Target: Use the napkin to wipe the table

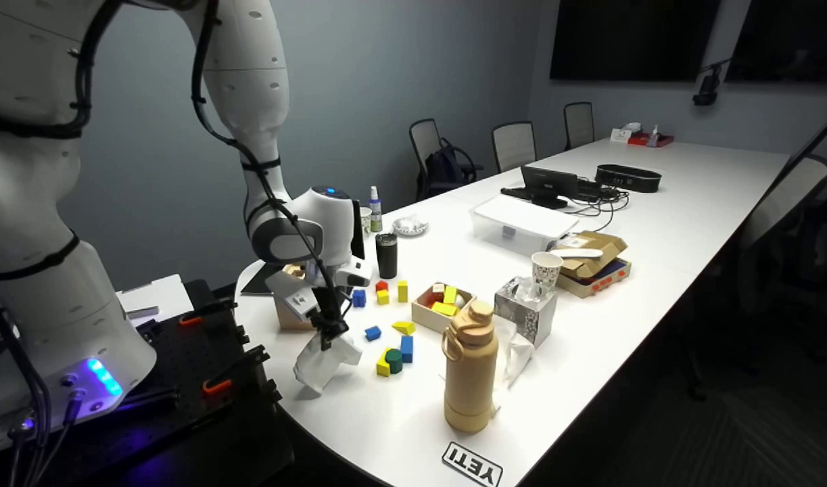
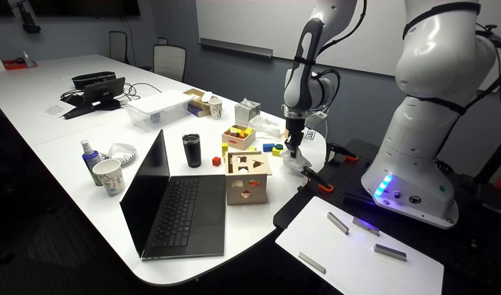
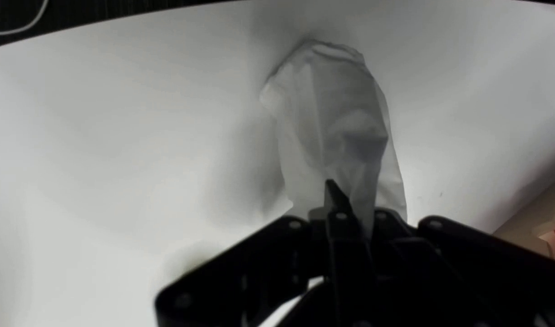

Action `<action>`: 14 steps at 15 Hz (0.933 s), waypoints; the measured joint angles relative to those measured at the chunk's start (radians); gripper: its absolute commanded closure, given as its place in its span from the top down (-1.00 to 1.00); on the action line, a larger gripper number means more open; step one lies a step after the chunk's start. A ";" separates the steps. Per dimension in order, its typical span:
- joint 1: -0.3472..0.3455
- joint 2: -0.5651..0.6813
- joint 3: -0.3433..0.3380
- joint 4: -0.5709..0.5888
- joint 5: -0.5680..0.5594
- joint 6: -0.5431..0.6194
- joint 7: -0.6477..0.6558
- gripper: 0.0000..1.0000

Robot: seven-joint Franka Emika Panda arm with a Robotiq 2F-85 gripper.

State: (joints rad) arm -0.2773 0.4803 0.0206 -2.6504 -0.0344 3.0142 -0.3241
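Observation:
The white napkin (image 1: 322, 365) hangs crumpled from my gripper (image 1: 327, 340) over the near end of the glossy white table (image 1: 393, 419). In an exterior view the napkin (image 2: 295, 162) is below the gripper (image 2: 293, 151), close to the table's edge. In the wrist view the napkin (image 3: 327, 109) spreads from between the dark fingers (image 3: 350, 204) toward the table edge. The gripper is shut on it. The napkin's lower part appears to touch the table (image 3: 136, 136); how much of it presses down I cannot tell.
Loose blocks (image 1: 394, 360), a box of blocks (image 1: 423, 316) and a tan bottle (image 1: 470, 372) stand near the gripper. A wooden shape box (image 2: 246, 188), a laptop (image 2: 184, 213) and a black tumbler (image 2: 191, 149) stand on another side. A tissue box (image 1: 527, 314) and loose tissue (image 1: 514, 355) lie farther off.

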 measured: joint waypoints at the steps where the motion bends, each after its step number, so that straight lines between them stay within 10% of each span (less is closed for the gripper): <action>1: 0.006 0.024 -0.004 0.008 -0.003 0.022 0.007 -0.99; 9: 0.196 0.232 -0.115 0.194 -0.024 0.040 0.137 -0.99; 14: 0.201 0.298 -0.081 0.271 -0.026 0.042 0.137 -0.99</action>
State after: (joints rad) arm -0.0759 0.7786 -0.0605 -2.3792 -0.0607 3.0557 -0.1872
